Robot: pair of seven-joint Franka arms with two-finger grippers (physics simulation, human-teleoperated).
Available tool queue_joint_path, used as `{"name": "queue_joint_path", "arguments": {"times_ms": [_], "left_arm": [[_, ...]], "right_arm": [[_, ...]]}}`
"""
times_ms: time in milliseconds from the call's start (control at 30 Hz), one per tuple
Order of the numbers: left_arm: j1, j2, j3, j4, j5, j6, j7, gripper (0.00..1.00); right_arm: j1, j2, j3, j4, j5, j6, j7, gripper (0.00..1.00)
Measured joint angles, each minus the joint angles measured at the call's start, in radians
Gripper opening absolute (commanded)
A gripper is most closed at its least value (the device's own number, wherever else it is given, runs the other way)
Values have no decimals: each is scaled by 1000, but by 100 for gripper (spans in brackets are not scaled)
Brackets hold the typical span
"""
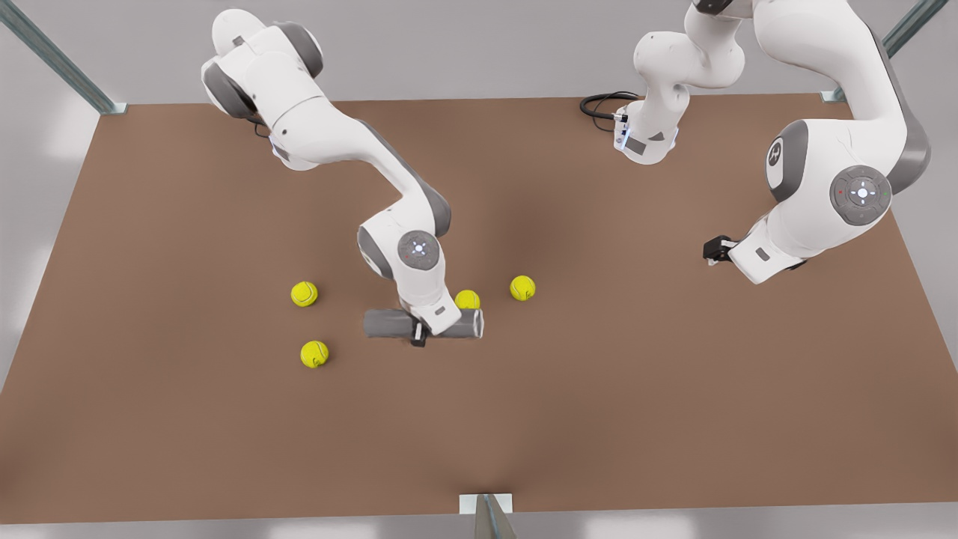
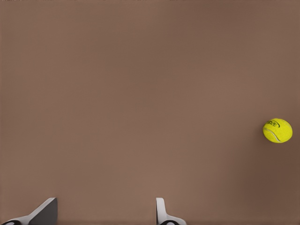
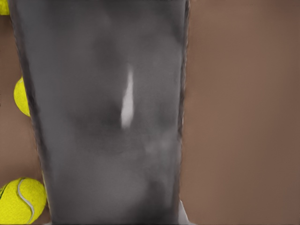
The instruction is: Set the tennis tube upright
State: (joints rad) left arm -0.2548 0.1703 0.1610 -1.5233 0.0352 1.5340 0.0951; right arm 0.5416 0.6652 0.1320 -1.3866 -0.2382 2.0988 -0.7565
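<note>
The tennis tube (image 1: 389,323) is held level above the brown desk (image 1: 599,389), its light rim toward three o'clock in the front view. The right gripper (image 1: 419,335) sits down over its middle, fingers closed around it; a tennis ball (image 1: 467,299) rests just behind at twelve o'clock. The left gripper (image 1: 715,249) waits well apart at three o'clock, fingers (image 2: 161,211) spread wide.

Tube: I see the tennis tube (image 1: 389,324), plain grey cylinder.
Pose: held level on its side, lengthwise across the frame.
Place: centre of the front view, above the bench (image 1: 187,419).
</note>
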Motion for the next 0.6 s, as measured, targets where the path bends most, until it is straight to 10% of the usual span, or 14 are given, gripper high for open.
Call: {"name": "queue_joint_path", "arguments": {"times_ms": [600], "left_arm": [[0,0,0,0,0,0,0,100]], "right_arm": [[273,392,-134,495,65,-90,135,77]]}}
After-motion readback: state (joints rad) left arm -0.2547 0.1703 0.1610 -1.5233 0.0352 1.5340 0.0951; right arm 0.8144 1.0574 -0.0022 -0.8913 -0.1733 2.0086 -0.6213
